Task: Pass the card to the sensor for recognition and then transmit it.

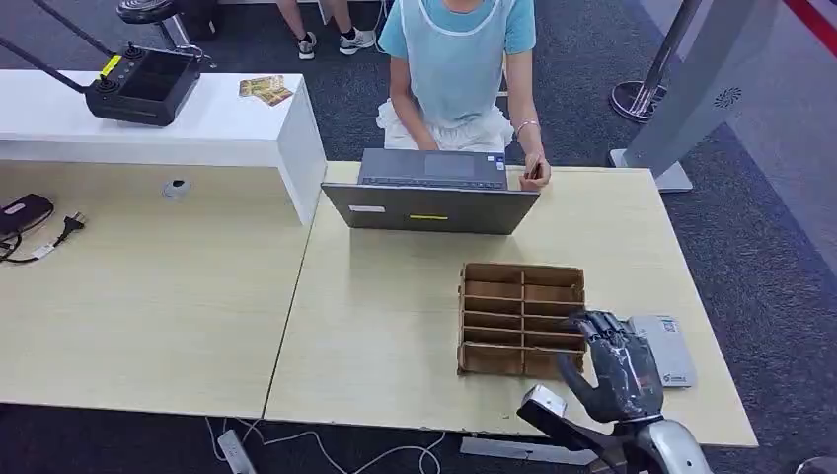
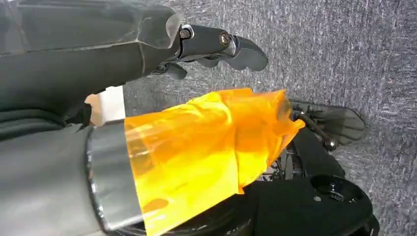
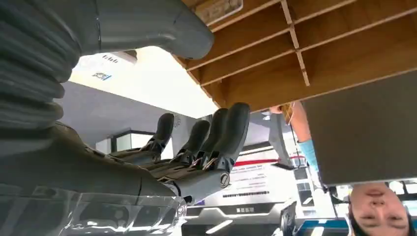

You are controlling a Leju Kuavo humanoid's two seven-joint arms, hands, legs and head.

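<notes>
The right hand (image 1: pixel 614 367) hovers at the near right corner of the box (image 1: pixel 521 318), its dark fingers (image 3: pixel 216 142) half bent, holding nothing. The right wrist view shows the fingers reaching along the table (image 1: pixel 395 326) just beside the box's open compartments. The box is brown cardboard, split into rows of slots by thin dividers, and lies flat on the table. A grey sensor (image 1: pixel 666 348) with a small label lies just right of the box, partly under the hand. No card can be made out in the slots; a small brownish thing in the person's hand (image 1: pixel 534 174) beyond the box may be one, but it is too small to tell. The person sits at the far side of the table, behind a laptop (image 1: pixel 431 191) that stands well beyond the box. Far left of the box, on a raised white counter (image 1: pixel 197 123), lie a black controller (image 1: pixel 143 84) and a few yellowish cards (image 1: pixel 265 89). The left hand (image 2: pixel 216 44) hangs above grey carpet, its fingers open with nothing in them, beside a sleeve of orange film (image 2: pixel 206 157)
</notes>
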